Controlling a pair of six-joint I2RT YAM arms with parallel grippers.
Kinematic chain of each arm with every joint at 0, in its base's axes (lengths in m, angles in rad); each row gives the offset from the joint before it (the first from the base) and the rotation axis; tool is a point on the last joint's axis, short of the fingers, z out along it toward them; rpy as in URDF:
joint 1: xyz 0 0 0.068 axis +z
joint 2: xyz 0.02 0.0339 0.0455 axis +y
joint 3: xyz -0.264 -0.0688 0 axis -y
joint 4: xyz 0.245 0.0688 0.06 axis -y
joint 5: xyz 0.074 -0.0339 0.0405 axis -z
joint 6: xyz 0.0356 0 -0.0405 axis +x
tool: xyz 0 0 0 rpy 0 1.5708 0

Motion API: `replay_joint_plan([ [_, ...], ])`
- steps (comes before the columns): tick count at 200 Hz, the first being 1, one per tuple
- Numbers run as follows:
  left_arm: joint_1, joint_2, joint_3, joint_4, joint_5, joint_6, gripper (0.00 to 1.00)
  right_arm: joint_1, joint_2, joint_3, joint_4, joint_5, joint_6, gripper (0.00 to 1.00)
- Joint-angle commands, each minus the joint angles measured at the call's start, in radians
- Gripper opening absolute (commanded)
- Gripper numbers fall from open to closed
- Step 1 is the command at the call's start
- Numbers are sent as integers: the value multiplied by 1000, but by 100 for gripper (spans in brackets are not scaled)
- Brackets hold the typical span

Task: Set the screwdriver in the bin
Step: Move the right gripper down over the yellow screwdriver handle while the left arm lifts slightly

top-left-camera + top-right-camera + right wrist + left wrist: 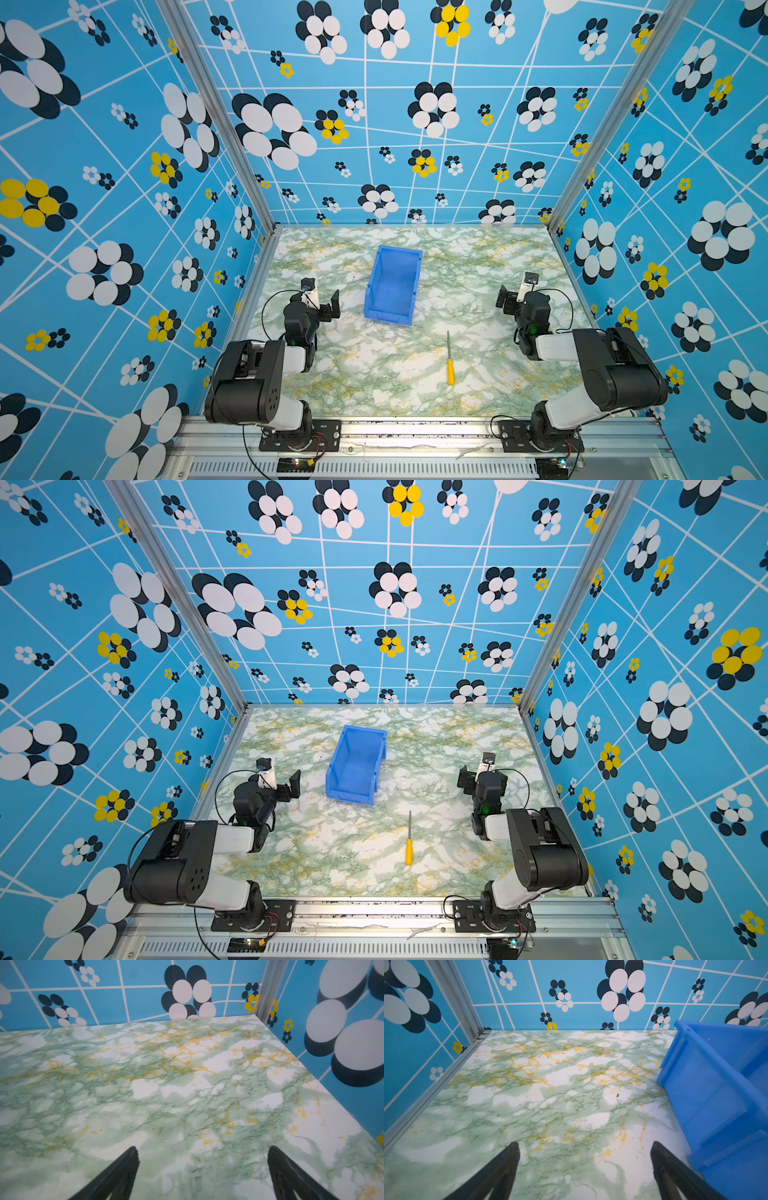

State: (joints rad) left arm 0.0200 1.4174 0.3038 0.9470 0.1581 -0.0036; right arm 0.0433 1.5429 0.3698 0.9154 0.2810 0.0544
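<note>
While the right end effector (pixel 507 300) gapes, the screwdriver (pixel 449 359) lies well apart.

Bright, even, diffuse light fills both top views; shadows on the desk (pixel 374 382) are soft and weak; no hard glare anywhere; the white wall lines bow toward the frame edges, a wide-lens bend, strongest in the corners; both wrist views are softer; the near black fingers (pixel 500 1174) are out of focus, the bin (pixel 716 1105) blurs at its closest corner, and the metal post (pixel 268 991) looks smeared
</note>
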Motion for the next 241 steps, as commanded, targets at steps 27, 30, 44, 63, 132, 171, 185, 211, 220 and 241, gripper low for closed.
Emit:
replay_joint_plan([
  [27, -10, -216, 232, -641, 75, 107, 99, 18, -250, 121, -445, 199, 101, 99],
  [30, -13, -230, 239, -665, 71, 116, 99, 18, -266, 135, -486, 204, 116, 99],
  [44, -20, -287, 281, -802, 56, 151, 99, 24, -335, 209, -707, 197, 199, 99],
  [63, -24, -349, 356, -1026, 50, 210, 99, 60, -412, 306, -996, 179, 318, 99],
  [132, -35, -474, 613, -1581, 20, 248, 99, 554, -634, 302, -1516, 4, 595, 95],
  [171, -45, -487, 646, -1677, 29, 235, 99, 855, -496, 345, -1626, 32, 715, 92],
  [185, -47, -503, 634, -1677, 22, 240, 99, 942, -416, 373, -1663, 63, 751, 91],
  [211, -52, -524, 625, -1703, 29, 244, 99, 1040, -292, 394, -1660, 67, 806, 88],
  [220, -55, -532, 623, -1710, 32, 244, 99, 1052, -259, 392, -1642, 53, 812, 85],
  [241, -63, -552, 609, -1715, 35, 251, 99, 1056, -205, 372, -1582, 20, 821, 75],
])
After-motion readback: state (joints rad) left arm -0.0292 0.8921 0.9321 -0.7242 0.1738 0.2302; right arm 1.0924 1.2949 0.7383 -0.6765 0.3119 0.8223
